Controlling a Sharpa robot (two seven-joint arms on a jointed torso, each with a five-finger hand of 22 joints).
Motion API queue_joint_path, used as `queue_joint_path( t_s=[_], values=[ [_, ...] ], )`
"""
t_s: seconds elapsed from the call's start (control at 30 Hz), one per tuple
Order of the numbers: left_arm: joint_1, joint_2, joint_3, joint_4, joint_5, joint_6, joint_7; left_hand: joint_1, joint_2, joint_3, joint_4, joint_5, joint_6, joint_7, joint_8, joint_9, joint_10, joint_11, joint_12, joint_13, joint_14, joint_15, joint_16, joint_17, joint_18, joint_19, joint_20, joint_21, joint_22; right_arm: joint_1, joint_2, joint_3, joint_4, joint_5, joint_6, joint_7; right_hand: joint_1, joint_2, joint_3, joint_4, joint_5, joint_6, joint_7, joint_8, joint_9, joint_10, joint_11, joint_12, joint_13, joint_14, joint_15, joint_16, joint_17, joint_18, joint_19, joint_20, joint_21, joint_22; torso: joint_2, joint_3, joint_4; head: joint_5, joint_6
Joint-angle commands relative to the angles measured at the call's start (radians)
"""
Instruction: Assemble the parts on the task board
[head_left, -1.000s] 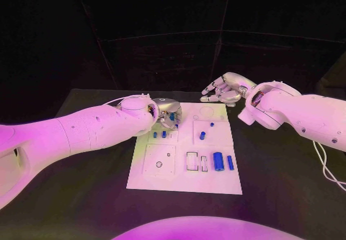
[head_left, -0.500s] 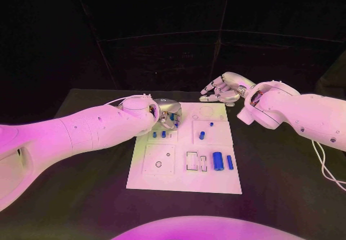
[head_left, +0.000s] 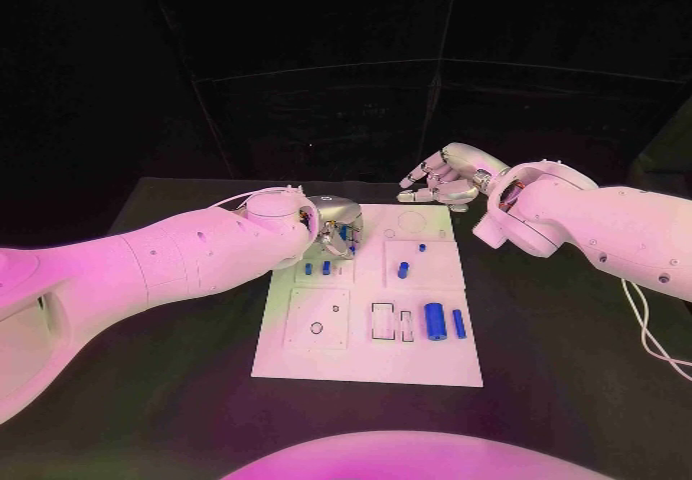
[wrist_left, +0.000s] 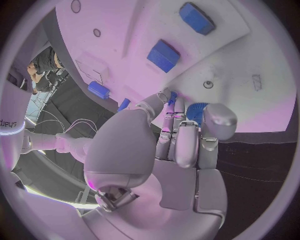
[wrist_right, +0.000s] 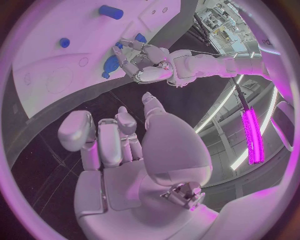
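Parts (head_left: 434, 321) lie in task board (head_left: 368, 365) recesses; left hand (head_left: 336, 226) pinches a blue part, right hand (head_left: 444, 185) curled, holding nothing.

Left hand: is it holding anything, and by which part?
The left hand holds a small blue part between its fingers; which end they grip cannot be told. The right hand holds nothing.

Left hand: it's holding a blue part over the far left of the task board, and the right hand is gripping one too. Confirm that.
Not quite. The left hand does hold a blue part over the task board's far left, as the left wrist view shows. The right hand holds nothing: the right wrist view shows its fingers bare, beyond the board's far edge.
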Motion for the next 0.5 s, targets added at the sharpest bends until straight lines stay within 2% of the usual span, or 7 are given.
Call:
queue_joint_path(
  t_s=[0.03, 0.1, 0.2, 0.27, 0.43, 0.5],
  values=[
    [-0.007, -0.004, -0.004, 0.0, -0.011, -0.012, 0.0, 0.006, 0.014, 0.017, -0.006, -0.009, 0.012, 0.001, -0.006, 0.002, 0.019, -0.004, -0.005, 0.002, 0.01, -0.009, 0.005, 0.004, -0.011, 0.008, -0.004, 0.013, 0.015, 0.002, 0.001, 0.001, 0.001, -0.001, -0.006, 0.007, -0.002, 0.009, -0.005, 0.001, 0.004, -0.002, -0.005, 0.004, -0.001, -0.004, -0.002, -0.001, 0.001, 0.03, -0.006, -0.005, 0.001, 0.006, -0.002, -0.003, -0.003, 0.001, -0.001, -0.0005, 0.001, -0.001, 0.002],
    [-0.007, -0.012, -0.003, 0.008, -0.011, -0.046, 0.011, 0.012, 0.019, 0.041, -0.017, -0.045, 0.022, 0.001, -0.013, 0.003, 0.038, -0.007, -0.014, 0.0, 0.014, -0.012, 0.009, 0.006, -0.014, 0.013, -0.007, 0.028, 0.031, 0.002, 0.0, 0.001, 0.002, -0.001, -0.007, 0.008, -0.002, 0.009, -0.005, 0.001, 0.004, -0.002, -0.005, 0.004, -0.001, -0.004, -0.002, -0.001, 0.001, 0.03, -0.006, -0.005, 0.001, 0.006, -0.002, -0.003, -0.003, 0.001, 0.0, -0.0008, 0.0016, -0.002, 0.006],
    [-0.007, -0.028, 0.005, 0.022, -0.011, -0.087, 0.025, 0.009, 0.016, 0.064, -0.026, -0.054, 0.032, 0.0, -0.022, 0.003, 0.053, -0.008, -0.029, -0.001, 0.017, -0.013, 0.011, 0.006, -0.017, 0.017, -0.009, 0.042, 0.046, 0.002, 0.0, 0.001, 0.001, -0.001, -0.007, 0.008, -0.002, 0.009, -0.005, 0.001, 0.004, -0.002, -0.005, 0.004, -0.001, -0.004, -0.002, -0.001, 0.001, 0.03, -0.006, -0.005, 0.001, 0.006, -0.002, -0.003, -0.003, 0.001, -0.001, -0.0011, 0.0025, -0.004, 0.005],
    [-0.007, -0.037, 0.019, 0.032, -0.01, -0.104, 0.032, 0.005, 0.014, 0.073, -0.028, -0.055, 0.036, 0.001, -0.026, 0.003, 0.059, -0.008, -0.037, -0.002, 0.018, -0.012, 0.011, 0.005, -0.017, 0.018, -0.01, 0.045, 0.05, 0.002, 0.0, 0.001, 0.001, -0.001, -0.008, 0.009, -0.002, 0.009, -0.005, 0.001, 0.004, -0.002, -0.005, 0.004, -0.001, -0.004, -0.002, -0.001, 0.001, 0.03, -0.006, -0.005, 0.001, 0.006, -0.002, -0.003, -0.003, 0.001, -0.001, 0.0002, 0.0014, -0.002, 0.005],
    [-0.005, -0.061, 0.054, 0.06, 0.006, -0.121, 0.038, 0.001, 0.012, 0.078, -0.03, -0.056, 0.039, 0.001, -0.029, 0.003, 0.063, -0.008, -0.042, -0.002, 0.018, -0.013, 0.012, 0.005, -0.018, 0.019, -0.01, 0.048, 0.053, 0.002, 0.001, 0.001, -0.001, -0.001, -0.008, 0.009, -0.002, 0.009, -0.005, 0.001, 0.004, -0.002, -0.005, 0.004, -0.001, -0.004, -0.002, -0.001, 0.001, 0.03, -0.006, -0.005, 0.001, 0.006, -0.002, -0.003, -0.003, 0.001, -0.001, 0.0003, 0.0018, -0.001, 0.01],
    [-0.004, -0.073, 0.063, 0.073, 0.013, -0.12, 0.038, -0.001, 0.01, 0.079, -0.03, -0.056, 0.04, 0.001, -0.03, 0.003, 0.064, -0.008, -0.044, -0.002, 0.018, -0.013, 0.012, 0.004, -0.018, 0.019, -0.01, 0.05, 0.055, 0.002, 0.001, 0.001, -0.001, -0.001, -0.008, 0.009, -0.002, 0.009, -0.005, 0.001, 0.004, -0.002, -0.005, 0.004, -0.001, -0.004, -0.002, -0.001, 0.001, 0.03, -0.006, -0.005, 0.001, 0.006, -0.002, -0.003, -0.003, 0.001, -0.001, 0.0, 0.0019, -0.001, 0.01]
  ],
)
